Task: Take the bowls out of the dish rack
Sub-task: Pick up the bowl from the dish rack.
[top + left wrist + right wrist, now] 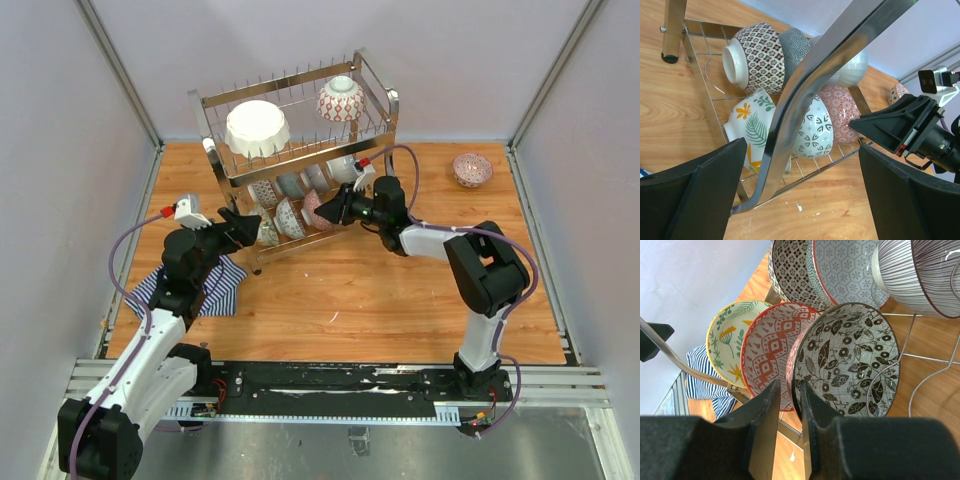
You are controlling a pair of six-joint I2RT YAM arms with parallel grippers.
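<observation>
Striped cloth (205, 290): blue-and-white fabric, rumpled, on the wooden bench (380, 300) at the left, partly under the left arm.
Left end effector (245, 228): jaws spread wide, nothing held. It sits at the rack's left end. In the left wrist view a bent chrome strip of the end frame crosses between the fingers, and I cannot tell if it touches them.
Dish rack (300, 150): two-tier chrome wire frame with upright prongs and four legs, standing on the bench at centre rear. Its long axis runs left to right, with the right end angled a little farther back.
Upper tier: large white bowl (257, 128) with a scalloped rim at the left, red-lattice bowl (341, 99) at the right. Both turn their undersides toward the overhead camera.
Lower tier, back row: brown-lattice bowl (760, 55), grey dotted bowl (796, 44), white ribbed bowl (855, 67) and another pale bowl, all standing on edge.
Lower tier, front row: leaf-print bowl (730, 345) with a yellow rim, red-patterned bowl (767, 352) and black-leaf bowl (850, 365). They are glossy ceramic, on edge and packed close, with mouths facing right and feet facing left.
Right end effector (789, 390): closing on the rim of the black-leaf bowl, one finger inside the mouth and the other on the outer wall beside the red-patterned bowl.
Pink bowl (472, 169): patterned, mouth up on the bench at the far right, well apart from the rack.
</observation>
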